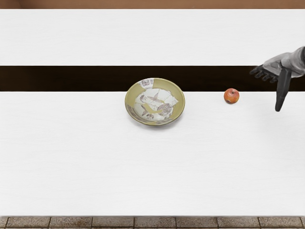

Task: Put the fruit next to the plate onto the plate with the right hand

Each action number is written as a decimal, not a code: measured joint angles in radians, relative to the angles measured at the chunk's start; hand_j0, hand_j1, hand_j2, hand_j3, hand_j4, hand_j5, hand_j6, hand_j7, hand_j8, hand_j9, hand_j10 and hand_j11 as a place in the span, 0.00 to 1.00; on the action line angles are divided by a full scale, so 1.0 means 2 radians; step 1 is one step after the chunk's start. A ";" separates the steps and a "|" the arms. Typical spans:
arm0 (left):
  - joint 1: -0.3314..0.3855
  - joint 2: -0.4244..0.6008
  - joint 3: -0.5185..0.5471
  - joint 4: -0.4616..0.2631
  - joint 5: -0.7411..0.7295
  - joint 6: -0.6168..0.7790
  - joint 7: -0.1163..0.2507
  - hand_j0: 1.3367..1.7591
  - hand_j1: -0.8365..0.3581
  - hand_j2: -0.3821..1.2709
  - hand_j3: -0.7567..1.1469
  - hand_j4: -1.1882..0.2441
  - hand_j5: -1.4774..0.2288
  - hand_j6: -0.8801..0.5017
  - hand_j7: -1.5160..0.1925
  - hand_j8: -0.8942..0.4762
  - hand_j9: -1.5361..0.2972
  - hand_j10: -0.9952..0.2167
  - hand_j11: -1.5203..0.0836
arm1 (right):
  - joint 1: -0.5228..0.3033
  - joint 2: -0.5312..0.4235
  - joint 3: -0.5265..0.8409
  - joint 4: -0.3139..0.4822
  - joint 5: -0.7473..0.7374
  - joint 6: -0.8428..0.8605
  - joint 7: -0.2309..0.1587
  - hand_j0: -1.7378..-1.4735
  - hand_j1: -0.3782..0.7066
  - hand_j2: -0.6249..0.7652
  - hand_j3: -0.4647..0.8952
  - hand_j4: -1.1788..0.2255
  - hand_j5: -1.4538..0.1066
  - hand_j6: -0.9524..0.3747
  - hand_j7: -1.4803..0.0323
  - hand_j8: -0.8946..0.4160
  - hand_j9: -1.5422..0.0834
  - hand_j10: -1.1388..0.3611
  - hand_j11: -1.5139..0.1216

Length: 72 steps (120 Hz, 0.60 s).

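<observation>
Nothing done yet: the fruit [231,96] sits on the table [152,171] to the right of the plate [128,101], clear of its rim. The right hand [280,71] is farther out on that side, fingers spread and empty (no contact with the fruit). Reach, grasp and placing are all left.

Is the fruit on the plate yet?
Off. The fruit sits on the table right of the plate, apart from it; the right hand is open.

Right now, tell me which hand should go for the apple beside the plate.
Right. The right hand hovers open just right of the apple, which lies right of the plate; the left hand is out of view.
</observation>
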 joint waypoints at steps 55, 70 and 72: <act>0.000 0.000 0.000 0.000 0.000 0.000 0.000 0.76 0.99 0.23 0.40 0.83 0.87 0.64 0.89 0.65 0.84 0.82 0.95 | 0.040 0.036 0.006 0.029 0.009 0.000 -0.007 0.30 0.03 0.45 0.34 0.84 0.93 0.71 0.98 0.68 0.95 0.76 0.93; 0.000 0.000 0.000 0.000 0.000 0.000 0.000 0.76 0.99 0.23 0.40 0.83 0.87 0.64 0.89 0.65 0.84 0.82 0.95 | 0.033 0.073 0.002 0.038 -0.036 -0.032 -0.007 0.30 0.03 0.45 0.34 0.84 0.93 0.71 0.98 0.68 0.95 0.76 0.93; 0.000 0.000 0.000 0.000 0.000 0.000 0.000 0.76 0.99 0.23 0.40 0.83 0.87 0.64 0.89 0.65 0.84 0.82 0.95 | 0.031 0.077 0.002 0.038 -0.043 -0.038 -0.007 0.30 0.03 0.45 0.34 0.84 0.93 0.71 0.98 0.68 0.95 0.76 0.93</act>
